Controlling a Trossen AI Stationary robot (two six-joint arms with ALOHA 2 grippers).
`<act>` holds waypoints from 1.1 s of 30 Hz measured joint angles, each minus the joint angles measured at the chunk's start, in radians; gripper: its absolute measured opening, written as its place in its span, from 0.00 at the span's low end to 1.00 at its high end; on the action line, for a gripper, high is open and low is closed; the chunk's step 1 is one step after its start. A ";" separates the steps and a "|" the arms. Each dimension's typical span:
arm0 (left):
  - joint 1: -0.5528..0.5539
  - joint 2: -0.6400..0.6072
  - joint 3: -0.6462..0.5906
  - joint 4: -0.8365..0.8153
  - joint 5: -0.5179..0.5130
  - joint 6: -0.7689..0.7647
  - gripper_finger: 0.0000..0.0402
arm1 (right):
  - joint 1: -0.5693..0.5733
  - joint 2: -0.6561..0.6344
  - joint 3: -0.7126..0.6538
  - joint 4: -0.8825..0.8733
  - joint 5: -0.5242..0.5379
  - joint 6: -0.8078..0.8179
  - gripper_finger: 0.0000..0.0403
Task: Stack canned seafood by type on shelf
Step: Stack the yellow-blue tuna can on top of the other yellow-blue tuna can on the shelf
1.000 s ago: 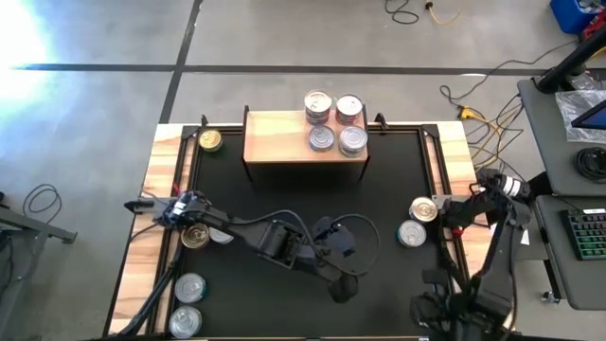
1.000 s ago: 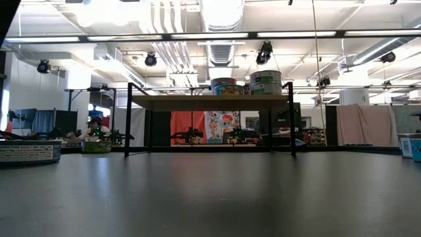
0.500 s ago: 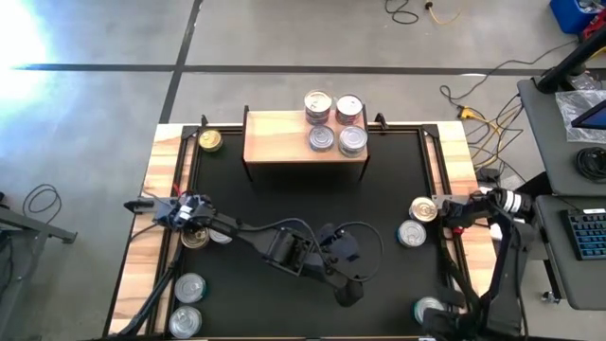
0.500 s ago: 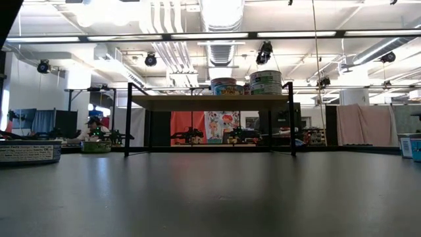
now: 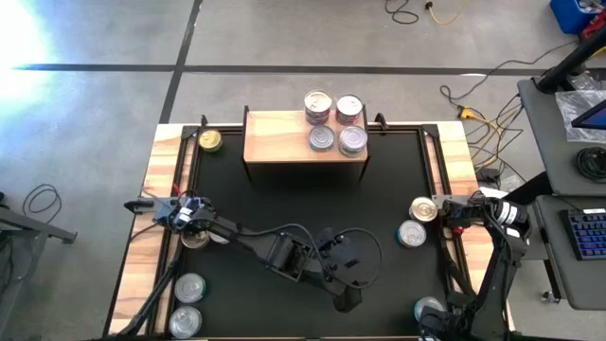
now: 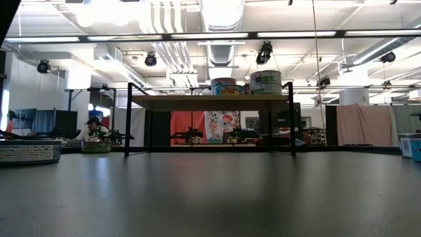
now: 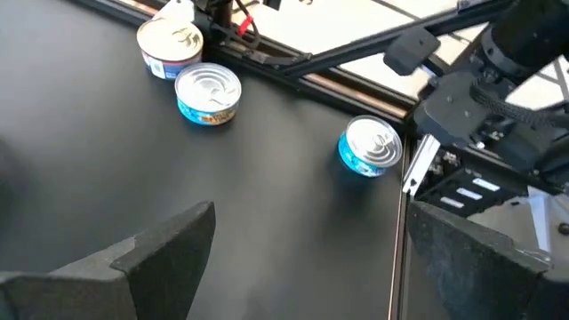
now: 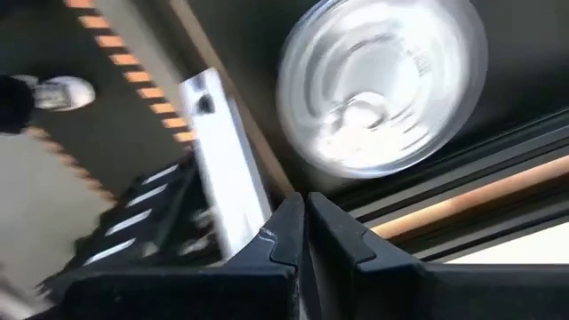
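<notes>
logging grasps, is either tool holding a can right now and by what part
Nothing is held. The left tool is open over bare mat, and the right tool is shut on nothing, with a silver can beyond it.

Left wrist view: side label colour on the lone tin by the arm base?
Blue, under a silver lid; the left wrist view shows it best.

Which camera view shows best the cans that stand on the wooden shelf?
The high view: all four cans show from above on the shelf. The low view shows only two cans' sides; the wrist views show none.
</notes>
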 joint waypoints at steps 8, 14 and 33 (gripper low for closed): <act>-0.070 0.000 -0.003 -0.074 -0.004 -0.024 0.89 | -0.040 0.000 -0.128 -0.004 -0.012 -0.079 0.03; -0.164 0.000 0.003 -0.329 -0.012 -0.127 0.89 | -0.055 -0.006 -0.212 0.087 -0.077 -0.100 0.03; -0.240 0.000 -0.009 -0.651 -0.073 -0.155 0.89 | -0.468 0.003 -0.127 0.158 0.171 -0.599 0.03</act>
